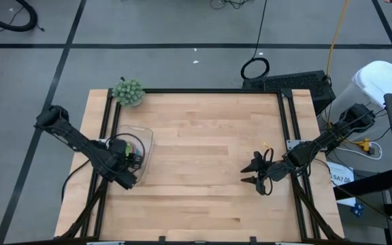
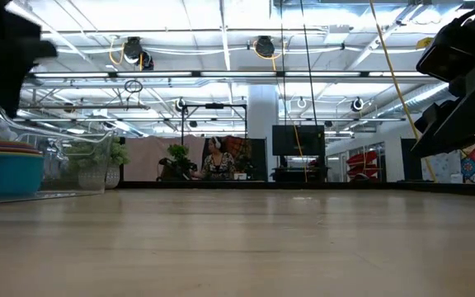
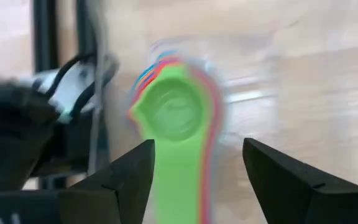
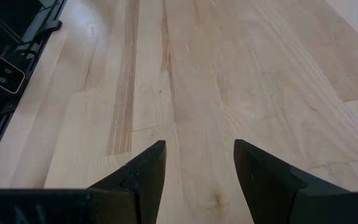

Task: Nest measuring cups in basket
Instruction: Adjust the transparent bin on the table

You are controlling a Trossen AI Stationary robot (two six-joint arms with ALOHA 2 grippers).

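The measuring cups (image 3: 178,118) sit nested in one stack, the green one on top, with red, orange and blue rims showing beneath it. The stack stands inside the clear basket (image 1: 145,139) at the table's left side; in the low view the stacked cups (image 2: 5,169) show through the basket's wall. My left gripper (image 3: 197,168) is open above the stack, its fingers on either side of the green handle without touching it. My right gripper (image 4: 197,165) is open over bare wood near the table's right edge (image 1: 257,171).
A potted green plant (image 1: 128,92) sits at the table's far left corner. Black frame rails (image 1: 288,122) run along the table's sides. Bare wooden tabletop (image 1: 209,156) lies between the two arms. A person (image 2: 215,158) sits far off in the room behind.
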